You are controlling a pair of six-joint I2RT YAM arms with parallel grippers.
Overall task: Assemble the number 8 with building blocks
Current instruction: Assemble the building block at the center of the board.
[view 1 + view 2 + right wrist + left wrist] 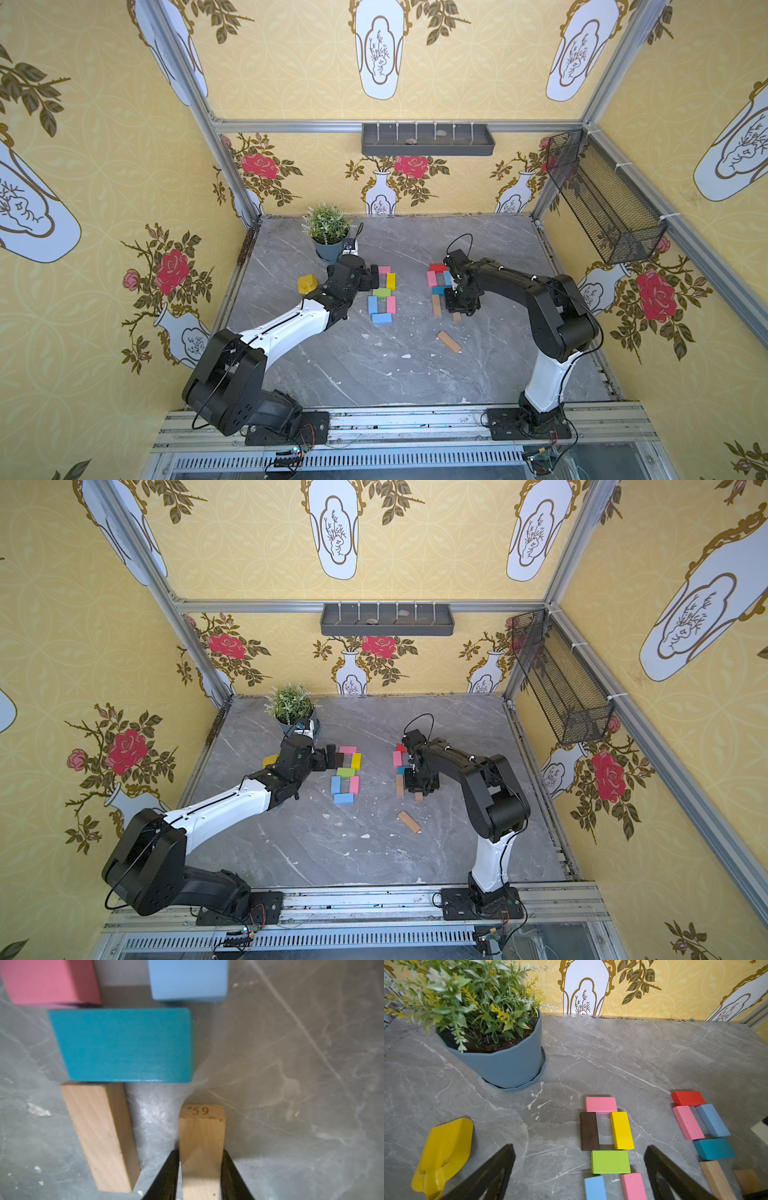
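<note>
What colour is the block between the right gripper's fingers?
Light tan wood. The tan block shows best in the right wrist view.

The left arm (pixel 286 328) and right arm (pixel 544 382) have black joints, white shells, thin black cables; left hand (pixel 579 1147) black.

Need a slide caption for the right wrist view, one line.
Right gripper flanking a tan block stamped 59, beside another tan block next to the teal block.

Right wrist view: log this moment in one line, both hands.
left hand: open, empty | right hand: astride numbered tan block, grip unclear | loose tan block: lying apart
</note>
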